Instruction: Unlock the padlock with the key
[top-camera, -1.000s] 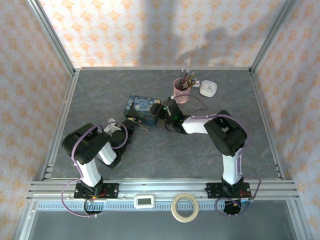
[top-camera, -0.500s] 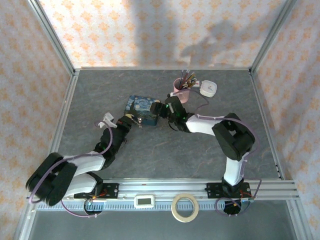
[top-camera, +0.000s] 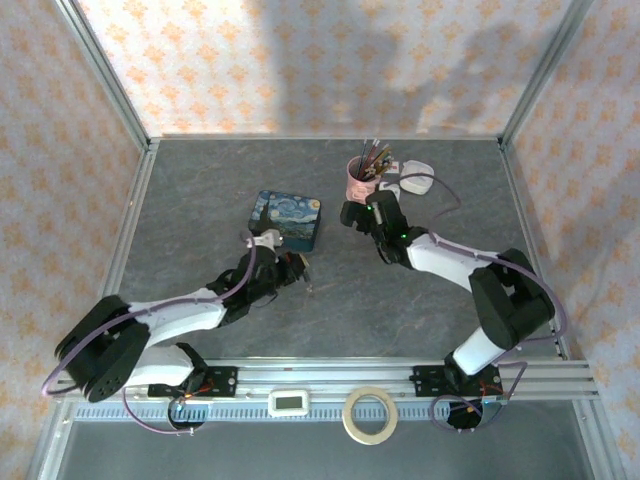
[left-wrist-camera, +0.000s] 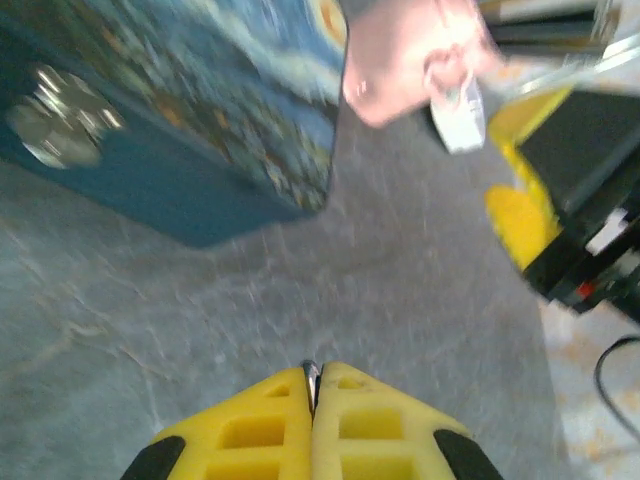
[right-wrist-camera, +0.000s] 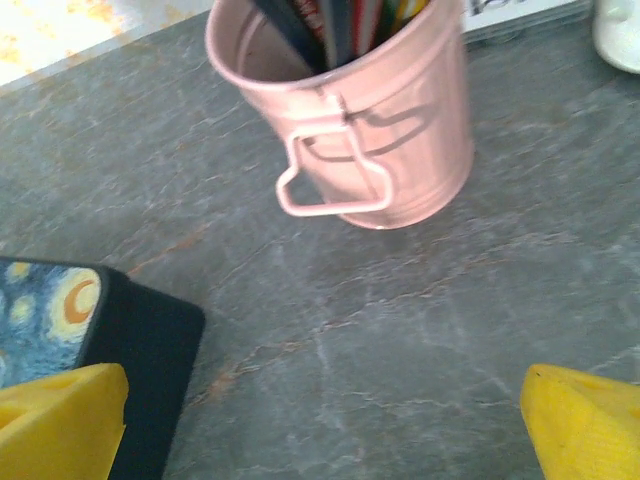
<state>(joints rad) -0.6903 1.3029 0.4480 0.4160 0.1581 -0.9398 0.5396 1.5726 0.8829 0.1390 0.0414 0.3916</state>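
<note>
A thin silvery key (left-wrist-camera: 312, 374) shows as a sliver pinched between the yellow fingertips of my left gripper (left-wrist-camera: 312, 380), which is shut on it. Seen from above, that gripper (top-camera: 299, 272) hovers over bare table just in front of the blue starry-night tin (top-camera: 287, 218). My right gripper (top-camera: 361, 209) stands between the tin and the pink cup (top-camera: 361, 181). Its yellow fingers (right-wrist-camera: 60, 420) are spread wide with only table between them, facing the cup (right-wrist-camera: 350, 110). The padlock is out of view.
The blue tin (left-wrist-camera: 170, 110) stands close ahead and to the left of my left gripper. A white rounded object (top-camera: 416, 180) lies right of the cup, which holds several pens. Metal rails edge the table, and a tape roll (top-camera: 369, 415) lies beyond the near rail.
My left gripper has swung right and toward the near side, away from the tin's front edge. My right gripper has drawn back from the tin toward the pink cup.
</note>
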